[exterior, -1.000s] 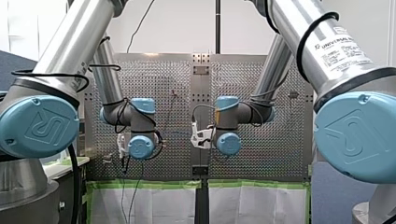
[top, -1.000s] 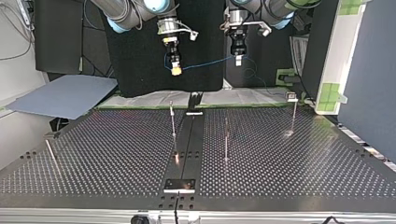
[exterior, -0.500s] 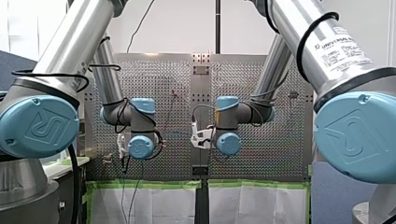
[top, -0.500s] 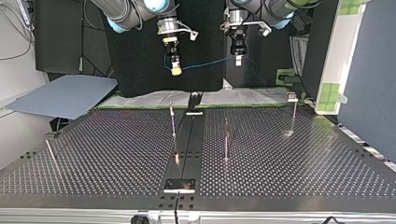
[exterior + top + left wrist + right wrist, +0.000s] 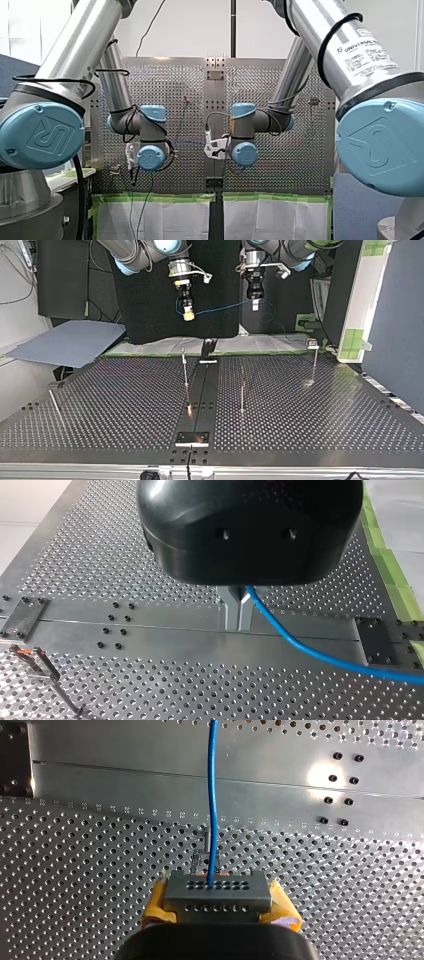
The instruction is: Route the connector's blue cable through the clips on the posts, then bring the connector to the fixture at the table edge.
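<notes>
Plainly, we found no routing done: our right gripper (image 5: 188, 315) clenched the connector (image 5: 217, 892), our left gripper (image 5: 238, 622) pinched the cable (image 5: 310, 652), both aloft beyond the table (image 5: 100, 405) at the top view's far edge; posts (image 5: 185, 371) stood bare, delivery outstanding.

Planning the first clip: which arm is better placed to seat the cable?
Probably right: my right hand grips the connector, and the blue cable runs directly over a clip post just ahead. My left hand pinches the cable, with another post off to one side.
</notes>
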